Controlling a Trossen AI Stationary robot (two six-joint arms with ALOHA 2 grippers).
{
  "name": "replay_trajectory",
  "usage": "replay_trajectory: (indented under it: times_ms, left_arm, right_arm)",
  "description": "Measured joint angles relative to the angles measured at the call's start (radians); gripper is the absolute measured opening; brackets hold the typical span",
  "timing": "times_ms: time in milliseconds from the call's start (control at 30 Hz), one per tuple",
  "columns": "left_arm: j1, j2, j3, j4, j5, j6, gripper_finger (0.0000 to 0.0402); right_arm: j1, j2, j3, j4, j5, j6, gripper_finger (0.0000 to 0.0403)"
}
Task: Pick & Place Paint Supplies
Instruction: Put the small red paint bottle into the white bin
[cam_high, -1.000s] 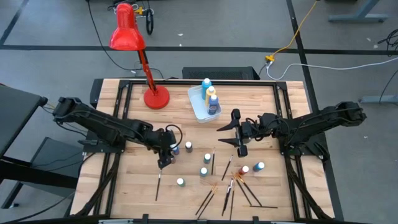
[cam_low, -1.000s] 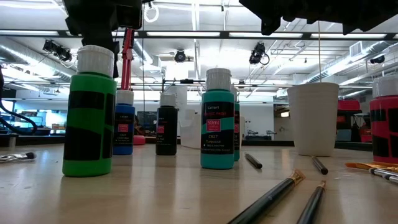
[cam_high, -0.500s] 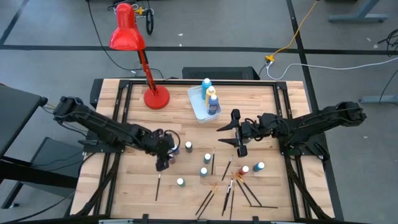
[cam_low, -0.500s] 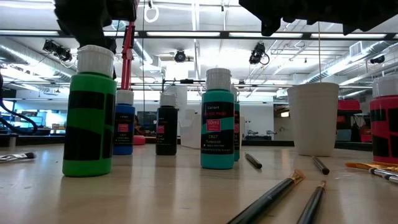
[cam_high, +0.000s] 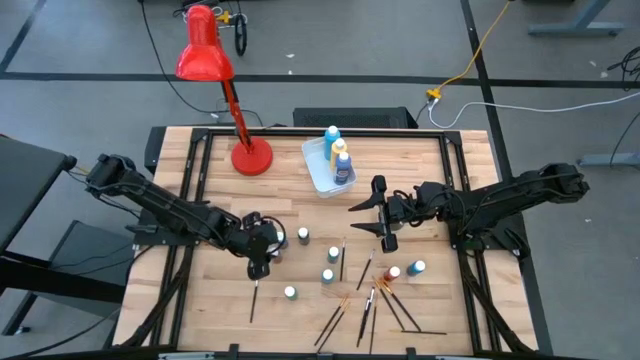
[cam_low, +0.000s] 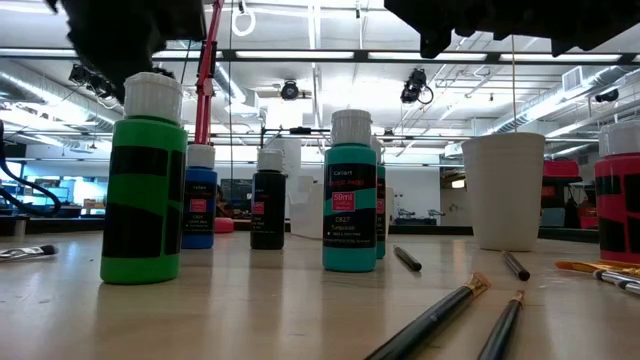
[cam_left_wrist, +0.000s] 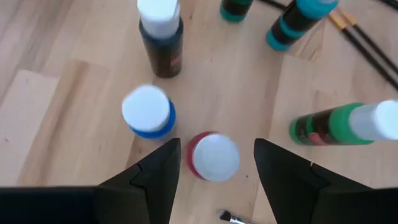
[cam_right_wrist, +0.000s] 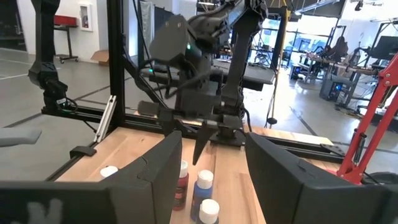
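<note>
Small white-capped paint bottles stand on the wooden table: a green one (cam_low: 145, 180), a blue one (cam_left_wrist: 148, 112), a black one (cam_left_wrist: 160, 37), a teal one (cam_low: 350, 195) and a dark red one (cam_left_wrist: 213, 157). My left gripper (cam_left_wrist: 217, 148) hovers open above the dark red bottle, one finger on either side of its cap, touching nothing. In the high view this gripper (cam_high: 257, 262) is left of the table's middle. Thin paintbrushes (cam_high: 372, 300) lie near the front edge. My right gripper (cam_high: 362, 218) waits open and level over the right half.
A white tub (cam_high: 325, 165) holding three bottles stands at the far middle, beside a red desk lamp (cam_high: 250, 157). A single brush (cam_high: 254, 297) lies near the front left. More bottles (cam_high: 417, 267) stand at the right, near the brushes.
My left gripper has shifted a little toward the table's left edge and sunk slightly over the bottles. The bottles and brushes stand as before.
</note>
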Motion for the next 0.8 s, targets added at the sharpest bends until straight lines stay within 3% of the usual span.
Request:
replay_trajectory:
  times_ms: [300, 567, 800]
  left_arm:
    - [0.000, 0.001, -0.023, 0.046, 0.000, 0.043, 0.0216]
    - [0.001, 0.103, -0.016, 0.087, 0.041, 0.074, 0.0216]
    - [0.000, 0.107, 0.007, 0.074, 0.063, 0.104, 0.0204]
  right_arm:
    - [0.000, 0.000, 0.000, 0.000, 0.001, 0.000, 0.0178]
    - [0.000, 0.000, 0.000, -0.001, 0.001, 0.006, 0.0178]
    - [0.000, 0.000, 0.000, -0.002, 0.003, 0.007, 0.0178]
